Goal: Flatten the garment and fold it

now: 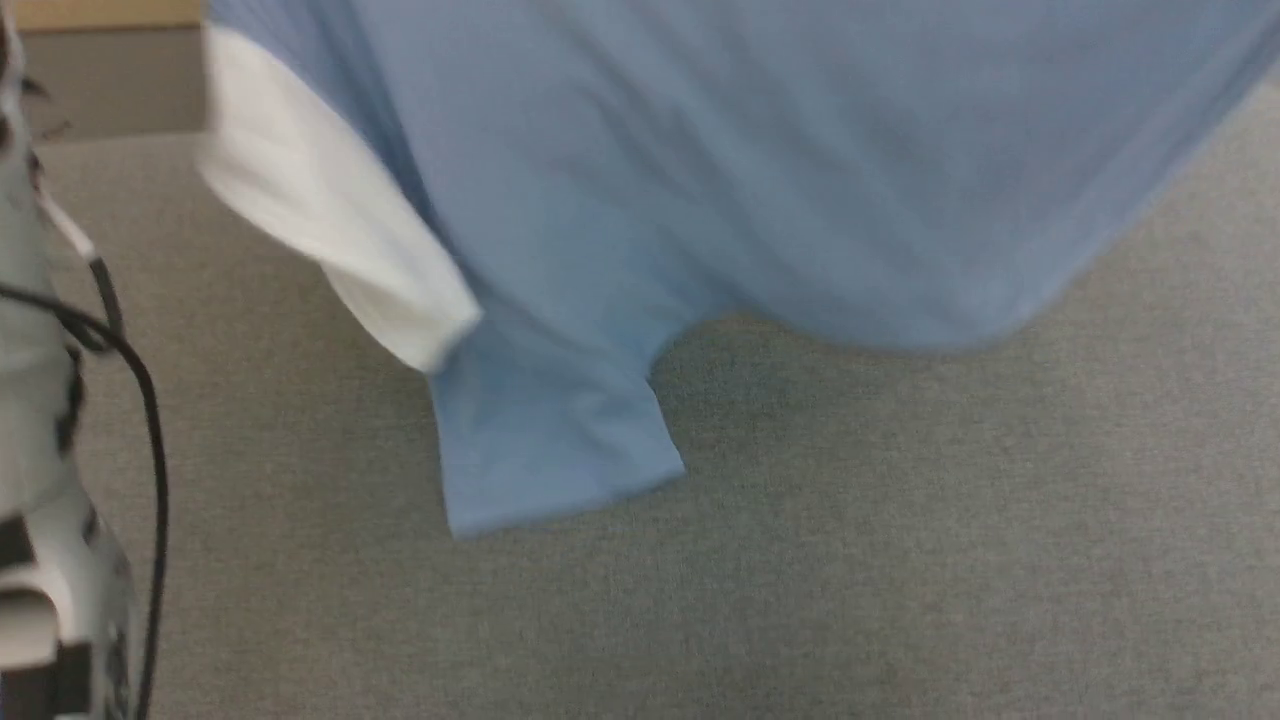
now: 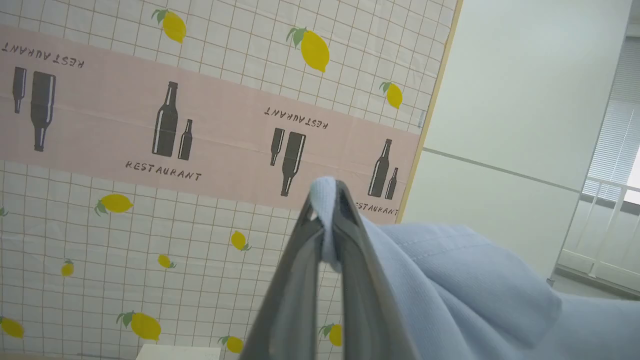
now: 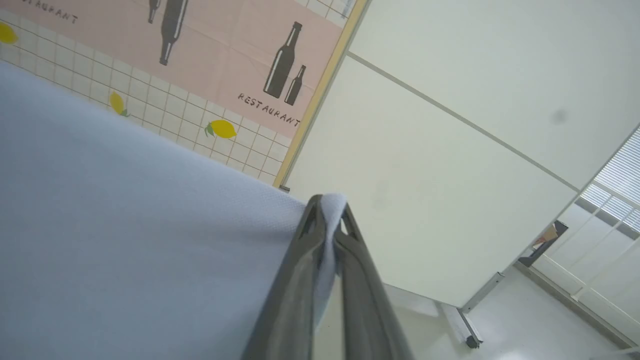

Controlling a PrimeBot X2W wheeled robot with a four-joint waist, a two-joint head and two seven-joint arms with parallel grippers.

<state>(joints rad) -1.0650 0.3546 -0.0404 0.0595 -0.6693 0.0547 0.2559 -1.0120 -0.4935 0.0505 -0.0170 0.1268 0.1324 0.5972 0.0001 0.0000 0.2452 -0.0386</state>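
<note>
Left gripper (image 2: 327, 212), closed tight, pinches the garment (image 1: 760, 170). Right gripper (image 3: 327, 215) clamps another edge; a sleeve (image 1: 550, 450) dangles over the grey surface (image 1: 900, 560).

We find the head view flat-lit and smeared with motion blur: the garment (image 1: 800, 170) has soft edges and casts a faint shadow on the grey surface (image 1: 900, 550) below. Our wrist views are sharper and brightly, evenly lit, with daylight glowing through the blinds (image 2: 620, 135) at the right edge, slightly overexposed there
</note>
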